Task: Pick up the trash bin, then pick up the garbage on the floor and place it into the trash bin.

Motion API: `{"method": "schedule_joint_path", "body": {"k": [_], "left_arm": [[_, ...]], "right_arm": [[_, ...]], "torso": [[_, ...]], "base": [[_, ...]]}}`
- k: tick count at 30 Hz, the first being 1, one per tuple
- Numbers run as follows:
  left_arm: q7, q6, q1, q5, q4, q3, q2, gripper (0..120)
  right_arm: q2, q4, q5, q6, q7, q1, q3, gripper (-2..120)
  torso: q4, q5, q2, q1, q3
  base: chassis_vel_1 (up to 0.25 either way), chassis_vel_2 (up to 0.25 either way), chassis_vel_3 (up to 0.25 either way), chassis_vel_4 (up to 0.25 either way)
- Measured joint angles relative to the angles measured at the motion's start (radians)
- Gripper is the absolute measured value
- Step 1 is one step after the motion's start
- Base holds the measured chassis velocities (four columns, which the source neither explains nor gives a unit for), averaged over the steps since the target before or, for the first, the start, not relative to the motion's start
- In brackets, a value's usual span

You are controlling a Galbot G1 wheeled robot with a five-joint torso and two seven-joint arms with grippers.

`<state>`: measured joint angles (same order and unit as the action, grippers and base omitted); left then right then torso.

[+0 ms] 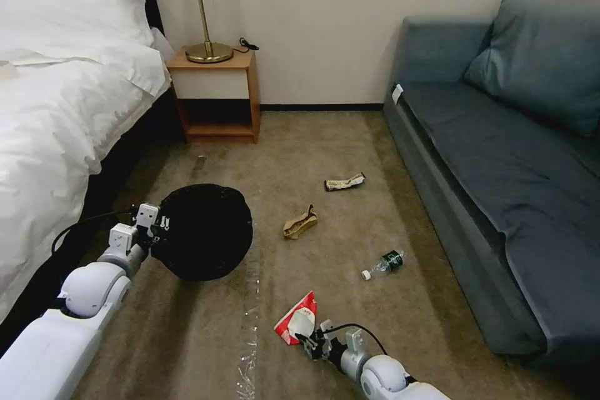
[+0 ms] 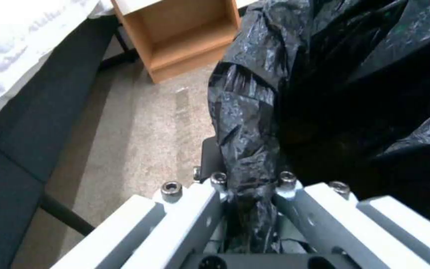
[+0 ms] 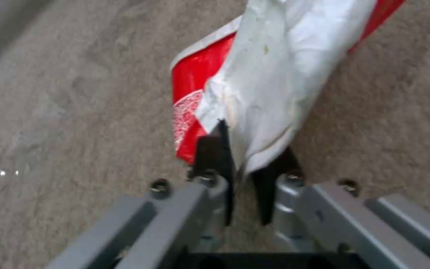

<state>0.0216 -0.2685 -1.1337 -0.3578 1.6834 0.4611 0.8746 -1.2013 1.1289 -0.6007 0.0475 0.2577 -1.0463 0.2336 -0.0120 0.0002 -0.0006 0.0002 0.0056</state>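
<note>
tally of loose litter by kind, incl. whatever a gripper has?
Red-and-white carton, the right gripper closing on it: 1
Brown paper scrap: 1
Foil wrapper: 1
Plastic bottle: 1
Total: 4

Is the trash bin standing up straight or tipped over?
Tipped. The trash bin is held by the left gripper, shut on its bag-covered rim, with its dark mouth facing the head camera rather than the ceiling.

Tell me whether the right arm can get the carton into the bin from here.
Probably yes: the right gripper is closing on the red-and-white carton, and bare carpet lies between it and the trash bin held by the left gripper.
</note>
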Motion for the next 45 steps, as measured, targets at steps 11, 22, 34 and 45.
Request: {"method": "schedule_joint_path", "body": {"k": [11, 22, 34, 45], "left_arm": [[-0.009, 0.000, 0.019, 0.000, -0.007, -0.025, 0.014, 1], [-0.027, 0.000, 0.046, -0.012, -0.005, -0.073, 0.049, 1], [-0.035, 0.006, 0.107, -0.026, -0.044, -0.129, 0.101, 1], [-0.049, 0.007, 0.118, -0.044, -0.044, -0.126, 0.112, 1]], "right_arm": [[0.002, 0.081, 0.014, -0.014, 0.007, 0.001, -0.080, 0], [0.043, 0.309, 0.003, 0.009, 0.001, 0.049, -0.221, 0], [0.020, 0.517, -0.132, 0.086, -0.037, 0.157, -0.182, 0], [-0.094, 0.441, -0.162, 0.092, -0.045, 0.280, 0.004, 0]], "torso": [[0.0000, -0.0002, 0.000, 0.000, 0.000], [-0.0002, -0.0001, 0.000, 0.000, 0.000], [-0.0001, -0.0002, 0.000, 0.000, 0.000], [0.0000, -0.0003, 0.000, 0.000, 0.000]], "base": [[0.000, 0.000, 0.000, 0.000], [0.000, 0.000, 0.000, 0.000], [0.000, 0.000, 0.000, 0.000], [0.000, 0.000, 0.000, 0.000]]}}
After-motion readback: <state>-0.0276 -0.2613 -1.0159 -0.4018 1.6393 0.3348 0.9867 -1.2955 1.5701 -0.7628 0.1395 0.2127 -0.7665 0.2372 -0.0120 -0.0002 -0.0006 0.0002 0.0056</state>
